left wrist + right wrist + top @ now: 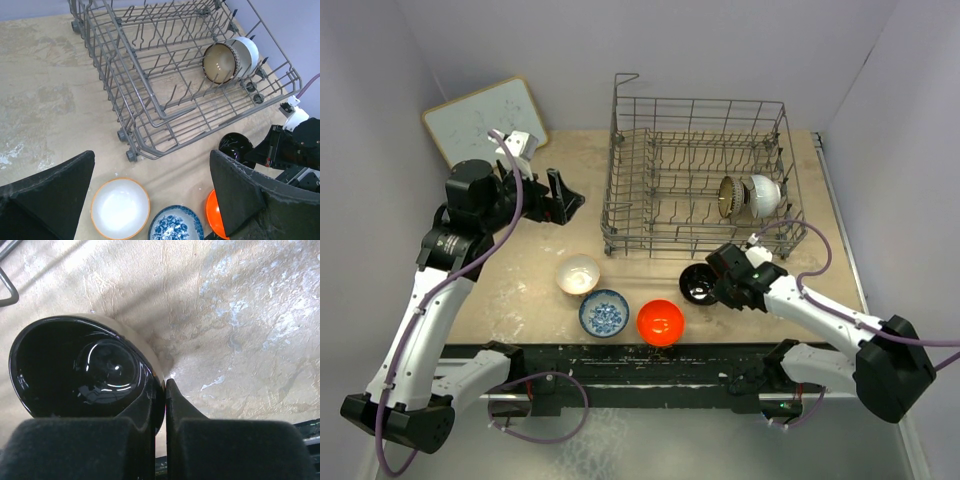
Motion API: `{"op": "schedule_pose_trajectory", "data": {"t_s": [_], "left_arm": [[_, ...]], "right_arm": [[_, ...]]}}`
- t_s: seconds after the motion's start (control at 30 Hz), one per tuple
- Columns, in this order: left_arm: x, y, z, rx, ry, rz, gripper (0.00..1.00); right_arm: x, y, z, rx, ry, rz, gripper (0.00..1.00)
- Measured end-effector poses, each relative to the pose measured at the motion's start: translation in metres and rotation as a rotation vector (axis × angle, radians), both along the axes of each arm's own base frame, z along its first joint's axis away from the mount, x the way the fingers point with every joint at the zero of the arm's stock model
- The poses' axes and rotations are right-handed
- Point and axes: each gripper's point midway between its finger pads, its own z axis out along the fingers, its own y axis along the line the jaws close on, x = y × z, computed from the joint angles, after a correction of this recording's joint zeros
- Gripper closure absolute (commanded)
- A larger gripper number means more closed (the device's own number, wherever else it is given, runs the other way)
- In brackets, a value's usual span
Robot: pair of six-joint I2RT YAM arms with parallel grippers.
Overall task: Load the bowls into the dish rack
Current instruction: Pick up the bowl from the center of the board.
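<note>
Six bowls counted. Two stand on edge at the right end of the one dish rack (pixel 660 190), touching each other: brown-rimmed bowl (pixel 727 197) and white bowl (pixel 765 193). Four are on the table (pixel 520 290) in front of the rack: black bowl (pixel 80 370), cream bowl (pixel 578 274), blue-and-white bowl (pixel 604 313) and orange-red bowl (pixel 660 322). My right gripper (pixel 161 395) is clamped on the black bowl's rim, near the rack's front. My left gripper (pixel 565 195) hangs spread wide, holding nothing, left of the rack. One white board (pixel 485 118) sits at the far-left corner.
</note>
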Motion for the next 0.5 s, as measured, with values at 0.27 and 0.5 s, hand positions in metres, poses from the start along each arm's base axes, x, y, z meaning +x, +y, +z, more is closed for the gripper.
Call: {"op": "schedule_pose_trajectory", "data": {"t_s": [0.27, 0.5], "left_arm": [[-0.002, 0.000, 0.000, -0.002, -0.003, -0.005, 0.01], [-0.004, -0.001, 0.002, -0.006, -0.006, -0.013, 0.01]], "right_arm": [[0.000, -0.018, 0.014, -0.104, -0.009, 0.006, 1.00], [0.015, -0.018, 0.106, -0.183, -0.137, 0.086, 1.00]]}}
